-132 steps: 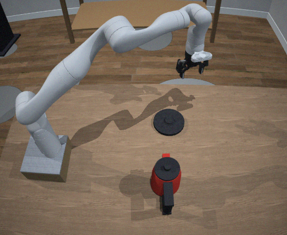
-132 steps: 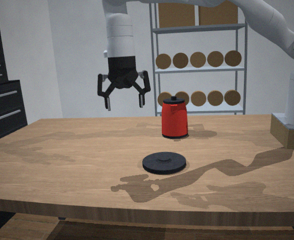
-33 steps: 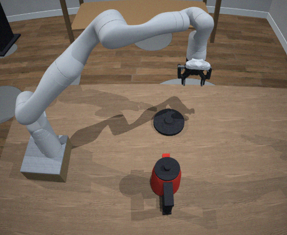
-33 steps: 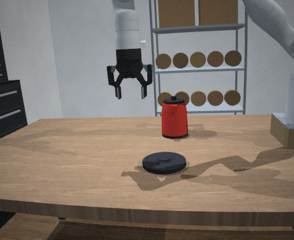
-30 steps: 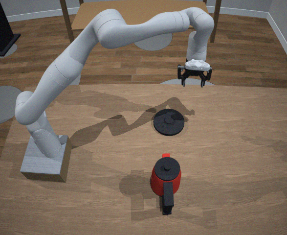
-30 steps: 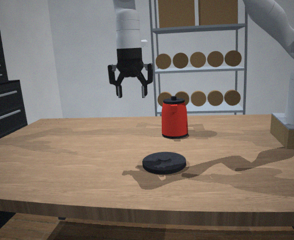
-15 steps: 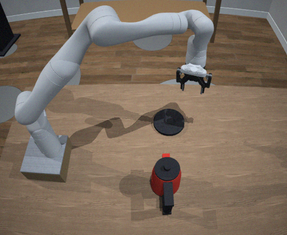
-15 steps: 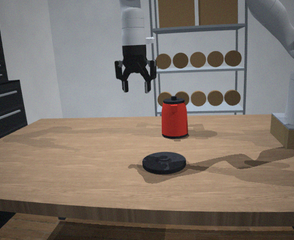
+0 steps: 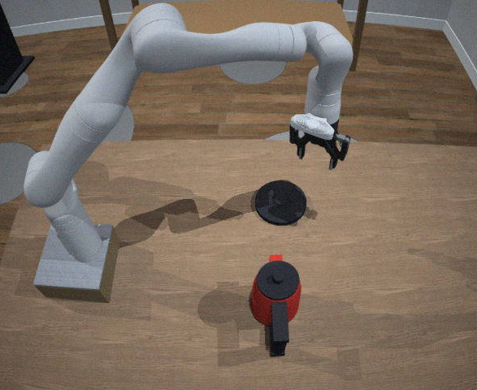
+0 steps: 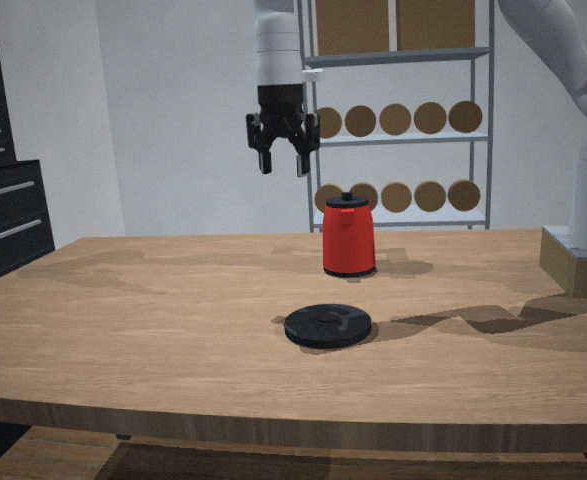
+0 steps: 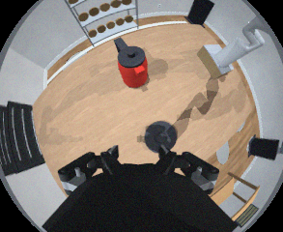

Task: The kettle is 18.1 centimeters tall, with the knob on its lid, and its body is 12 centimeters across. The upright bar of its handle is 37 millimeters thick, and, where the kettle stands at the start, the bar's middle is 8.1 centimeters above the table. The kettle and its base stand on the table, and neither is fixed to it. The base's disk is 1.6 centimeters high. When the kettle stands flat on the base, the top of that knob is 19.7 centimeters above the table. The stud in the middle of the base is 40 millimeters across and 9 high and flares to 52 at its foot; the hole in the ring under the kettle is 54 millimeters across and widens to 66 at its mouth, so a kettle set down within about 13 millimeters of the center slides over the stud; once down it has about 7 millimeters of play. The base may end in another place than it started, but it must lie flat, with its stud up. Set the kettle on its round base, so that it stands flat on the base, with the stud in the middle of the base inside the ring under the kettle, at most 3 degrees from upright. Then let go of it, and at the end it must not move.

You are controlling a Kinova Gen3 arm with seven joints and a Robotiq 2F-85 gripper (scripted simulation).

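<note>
The red kettle with a black lid and black handle stands upright on the table, apart from its base; it also shows in the exterior view and the wrist view. The black round base lies flat with its stud up near the table's middle, also seen in the exterior view and the wrist view. My gripper hangs high in the air, open and empty, above the table beyond the base, also visible in the exterior view.
The arm's pedestal block stands on the table's left side. A metal shelf with boxes and round discs stands behind the table. A black drawer cabinet stands beside it.
</note>
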